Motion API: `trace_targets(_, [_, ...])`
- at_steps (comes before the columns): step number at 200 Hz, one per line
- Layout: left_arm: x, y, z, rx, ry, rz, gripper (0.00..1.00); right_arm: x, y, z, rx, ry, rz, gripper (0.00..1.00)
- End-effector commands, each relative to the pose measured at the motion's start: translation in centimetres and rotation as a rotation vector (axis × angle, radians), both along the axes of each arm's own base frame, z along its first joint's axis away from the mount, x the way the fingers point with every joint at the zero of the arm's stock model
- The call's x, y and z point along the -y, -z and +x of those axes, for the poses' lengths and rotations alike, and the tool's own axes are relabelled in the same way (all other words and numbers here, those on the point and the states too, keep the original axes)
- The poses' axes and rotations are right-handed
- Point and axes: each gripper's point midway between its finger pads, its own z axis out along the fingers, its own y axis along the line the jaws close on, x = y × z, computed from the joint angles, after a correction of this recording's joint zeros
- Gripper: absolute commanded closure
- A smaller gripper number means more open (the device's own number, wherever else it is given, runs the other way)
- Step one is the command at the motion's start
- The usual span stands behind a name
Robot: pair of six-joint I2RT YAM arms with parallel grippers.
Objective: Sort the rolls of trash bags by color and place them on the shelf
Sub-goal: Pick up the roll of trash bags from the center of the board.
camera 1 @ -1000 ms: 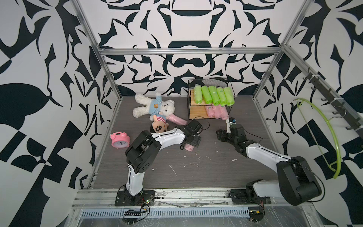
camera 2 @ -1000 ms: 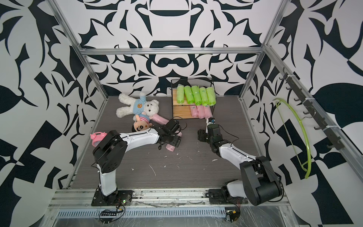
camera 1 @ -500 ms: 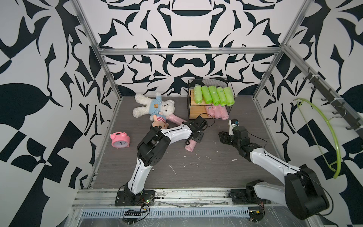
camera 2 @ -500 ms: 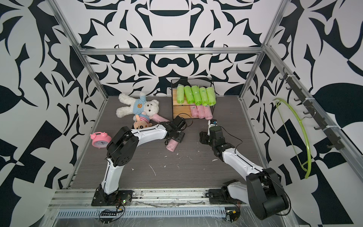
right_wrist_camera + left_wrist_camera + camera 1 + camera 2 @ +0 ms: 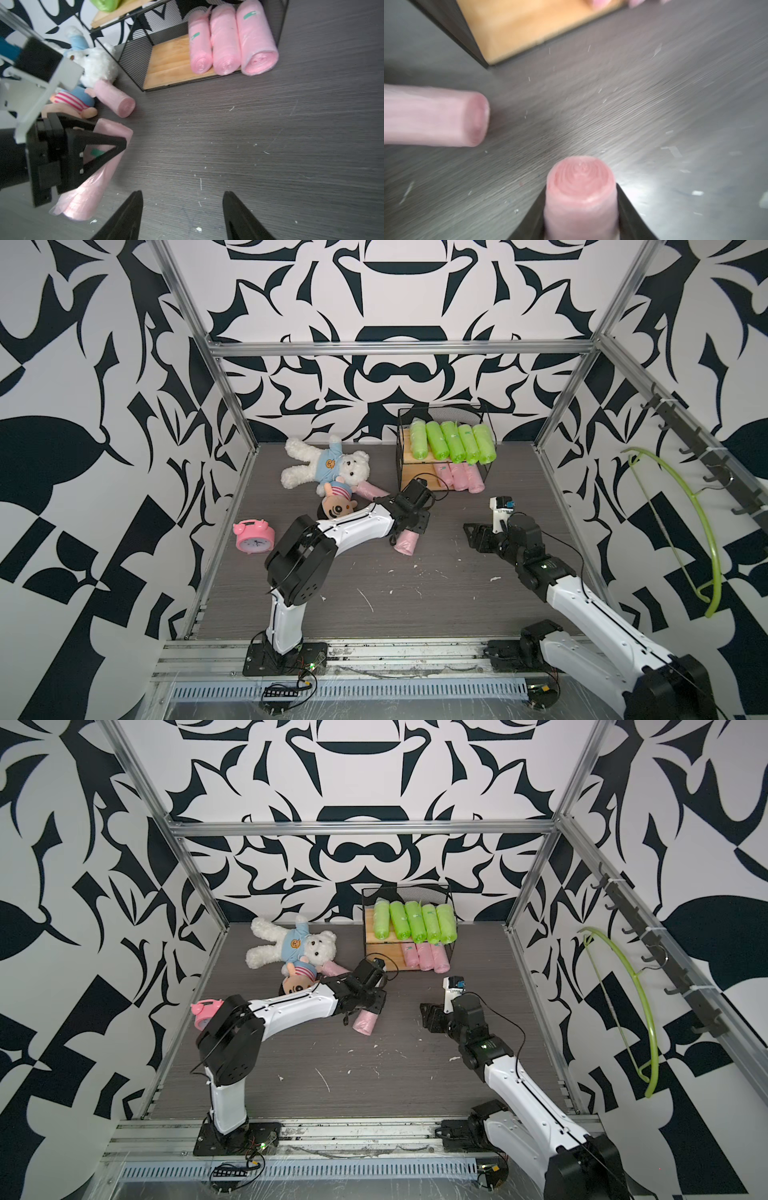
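My left gripper [image 5: 409, 523] is shut on a pale pink roll [image 5: 406, 543] in mid-floor. In the left wrist view the roll's spiral end [image 5: 580, 182] sticks out between the two dark jaws. A second loose pink roll [image 5: 372, 490] lies beside the doll. The shelf [image 5: 415, 480] stands at the back, with several lime green rolls [image 5: 453, 441] on its upper board and three pink rolls [image 5: 224, 39] on its lower one. My right gripper [image 5: 182, 193] hangs open and empty over bare floor, right of the held roll.
A white teddy bear [image 5: 328, 466] and a small doll [image 5: 336, 507] lie left of the shelf. A pink alarm clock [image 5: 253, 537] stands near the left wall. A green hanger [image 5: 681, 506] hangs on the right wall. White scraps dot the floor.
My left jaws have closed onto the pink roll on the floor, and the left arm's elbow has swung. The right jaws have spread a little wider; that gripper has barely shifted.
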Motion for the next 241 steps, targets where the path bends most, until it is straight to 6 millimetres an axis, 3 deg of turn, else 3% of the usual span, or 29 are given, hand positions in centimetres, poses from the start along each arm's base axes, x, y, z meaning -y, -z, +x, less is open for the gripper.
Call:
trace_targets(1, [0.4,-6.0,0.3,0.069,-0.050,-0.207,0.72,-2.9,-3.7,-0.5,0.074,-0.087,0.070,0.31])
trace_targets(48, [-2.4,-12.7,0.2,0.133,-0.165,-0.472,0.74,-7.3,-9.4,-1.9,0.217,-0.173,0.203,0.25])
trace_targets(100, [-7.6,-17.2,0.6,0.095,-0.357,-0.835,0.74,-12.3,-12.5,-3.4,0.306,-0.259,0.368,0.17])
trace_targets(134, [-9.7,-17.6,0.2,0.058,-0.456,-1.000,0.74,-16.1,-13.4,-4.0,0.345,-0.322,0.442,0.14])
trace_targets(137, [-10.1,-18.7,-0.2,0.074,-0.453,-1.034,0.74,-16.4,-13.6,-4.1,0.351,-0.328,0.452,0.13])
trace_targets(147, [-10.6,-19.2,-0.5,0.073,-0.467,-1.076,0.74,-17.4,-13.6,-4.1,0.352,-0.339,0.474,0.12])
trace_targets(179, [-11.5,-18.7,-1.1,0.039,-0.516,-1.152,0.73,-20.3,-14.5,-4.0,0.383,-0.377,0.511,0.12])
trace_targets(219, [-11.8,-18.4,-1.4,0.004,-0.542,-1.207,0.73,-22.5,-15.1,-3.1,0.386,-0.382,0.516,0.12])
trace_targets(241, [-11.9,-18.4,-1.5,-0.002,-0.547,-1.227,0.73,-23.0,-14.9,-2.3,0.389,-0.363,0.497,0.17])
